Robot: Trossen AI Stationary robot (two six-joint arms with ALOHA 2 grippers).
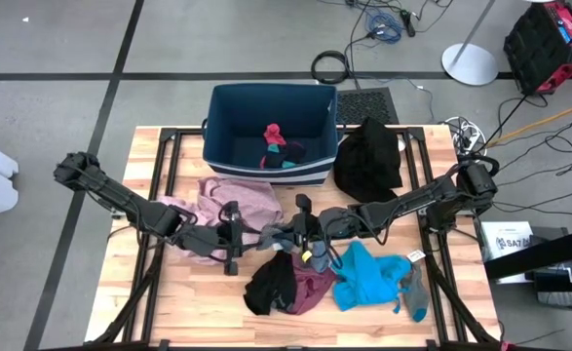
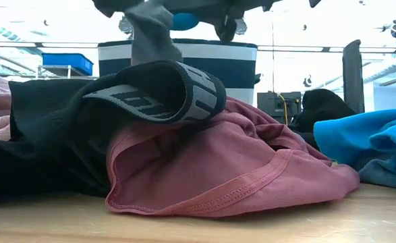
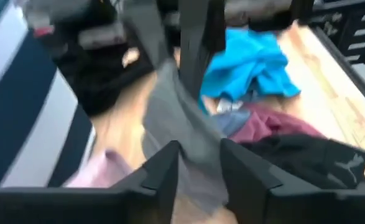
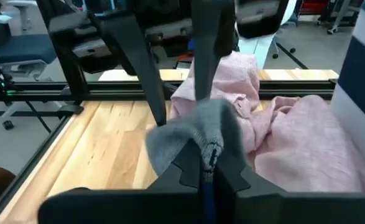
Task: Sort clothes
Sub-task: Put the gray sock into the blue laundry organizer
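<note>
Where the two arms meet over the middle of the table (image 1: 169, 312), the high view shows the left claw (image 1: 235, 239) and the right claw (image 1: 300, 226) facing each other with a grey sock (image 1: 276, 234) between them. A pale pink garment (image 1: 237, 200) lies just behind them, a black garment (image 1: 269, 285), a maroon garment (image 1: 310, 288) and a bright blue garment (image 1: 368, 278) lie in front, and another black piece (image 1: 368, 156) sits beside the dark blue bin (image 1: 227, 107), which holds a red sock (image 1: 274, 133).

In the low view the grey sock (image 2: 150, 34) hangs above the black garment (image 2: 42, 128) and the maroon one (image 2: 238, 169).

In the left wrist view the left claw (image 3: 198, 162) stands partly open, its fingers either side of the grey sock (image 3: 176, 118); whether they touch it I cannot tell.

In the right wrist view the right claw (image 4: 205, 163) is closed tight on the grey sock (image 4: 188, 134), with the pink garment (image 4: 294, 137) behind.
</note>
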